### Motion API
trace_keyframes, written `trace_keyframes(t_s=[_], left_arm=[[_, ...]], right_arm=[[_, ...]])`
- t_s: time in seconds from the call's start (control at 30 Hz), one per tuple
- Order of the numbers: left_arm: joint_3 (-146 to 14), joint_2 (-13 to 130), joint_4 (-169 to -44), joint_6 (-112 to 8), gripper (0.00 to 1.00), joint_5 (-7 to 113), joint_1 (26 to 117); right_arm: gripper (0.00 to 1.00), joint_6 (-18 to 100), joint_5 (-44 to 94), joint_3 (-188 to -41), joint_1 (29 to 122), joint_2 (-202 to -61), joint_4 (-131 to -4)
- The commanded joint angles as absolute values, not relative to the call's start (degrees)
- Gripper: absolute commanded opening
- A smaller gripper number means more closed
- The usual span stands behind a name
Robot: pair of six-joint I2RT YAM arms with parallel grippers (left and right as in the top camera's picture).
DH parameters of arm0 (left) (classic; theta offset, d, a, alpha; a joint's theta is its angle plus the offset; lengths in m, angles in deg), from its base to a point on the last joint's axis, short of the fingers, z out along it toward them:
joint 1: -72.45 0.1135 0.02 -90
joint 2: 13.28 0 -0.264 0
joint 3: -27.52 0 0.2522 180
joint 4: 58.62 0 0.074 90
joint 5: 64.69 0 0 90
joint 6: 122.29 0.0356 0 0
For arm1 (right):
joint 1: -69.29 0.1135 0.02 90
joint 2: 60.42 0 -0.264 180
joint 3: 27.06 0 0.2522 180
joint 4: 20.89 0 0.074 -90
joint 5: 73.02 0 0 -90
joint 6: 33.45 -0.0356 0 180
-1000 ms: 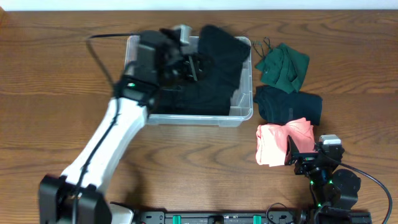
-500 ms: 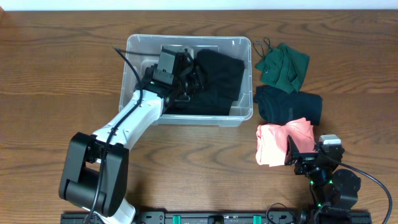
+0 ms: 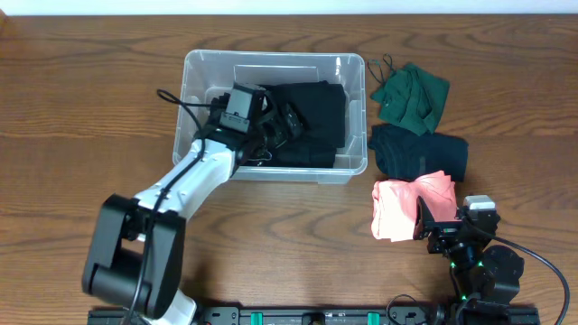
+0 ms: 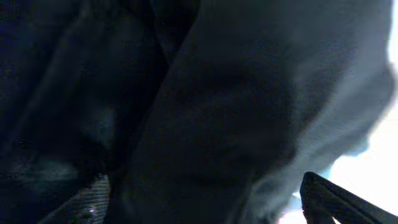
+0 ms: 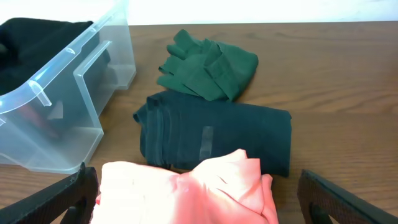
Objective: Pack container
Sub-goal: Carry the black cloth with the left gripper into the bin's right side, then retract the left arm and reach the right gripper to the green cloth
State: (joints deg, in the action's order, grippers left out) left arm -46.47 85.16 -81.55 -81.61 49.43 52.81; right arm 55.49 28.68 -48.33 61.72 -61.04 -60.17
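The clear plastic container point(image 3: 191, 72) stands at the back middle of the table, and a black garment point(image 3: 318, 117) lies in its right half. My left gripper point(image 3: 282, 126) is down inside it, over the garment's left edge. In the left wrist view the dark cloth point(image 4: 205, 106) fills the frame, and the left gripper point(image 4: 204, 186) is open, its fingers wide apart at the bottom corners. My right gripper point(image 3: 432, 226) rests near the front right, open. Its fingers point(image 5: 81, 193) flank the near end of a folded pink garment point(image 5: 186, 190).
Right of the container point(image 5: 74, 87) lie a crumpled green garment point(image 3: 413, 95), a folded dark teal garment point(image 3: 420, 152) and the pink garment point(image 3: 406, 206), in a column from back to front. The left arm's cable loops over the container's left wall.
The left arm came down into the container with the black garment, which now lies flat on the right side. The left gripper has opened. The right arm has not moved.
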Motion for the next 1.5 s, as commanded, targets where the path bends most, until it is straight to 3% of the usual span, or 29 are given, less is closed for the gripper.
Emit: trace_keyframes(t_s=[0.0,0.27,0.47,0.7,1.03,1.2,1.47], left_arm=[[-46.49,78.64,-81.69,-81.57,0.98,50.3,55.22],[-46.97,62.56,-81.27,-73.61,0.98,50.06,63.89],[-46.97,51.8,-81.82,-63.03,0.98,49.34,75.65],[-46.97,45.73,-85.82,-60.08,0.98,47.92,89.82],[-47.3,45.18,-100.05,-50.2,0.98,43.77,104.24],[-49.29,45.2,-107.02,-47.62,0.98,36.12,105.97],[-53.77,46.67,-121.18,-47.34,0.98,20.05,105.99]], right_arm=[[0.99,54.9,28.33,-48.15,62.2,-60.73,-60.14],[0.99,54.9,28.33,-48.15,62.2,-60.73,-60.14],[0.99,54.9,28.33,-48.15,62.2,-60.73,-60.14],[0.99,54.9,28.33,-48.15,62.2,-60.73,-60.14],[0.99,39.75,37.93,-48.39,62.18,-61.74,-40.76],[0.99,33.85,35.09,-55.47,62.18,-70.76,-37.48],[0.99,40.67,37.47,-86.71,62.18,-106.15,-50.68]])
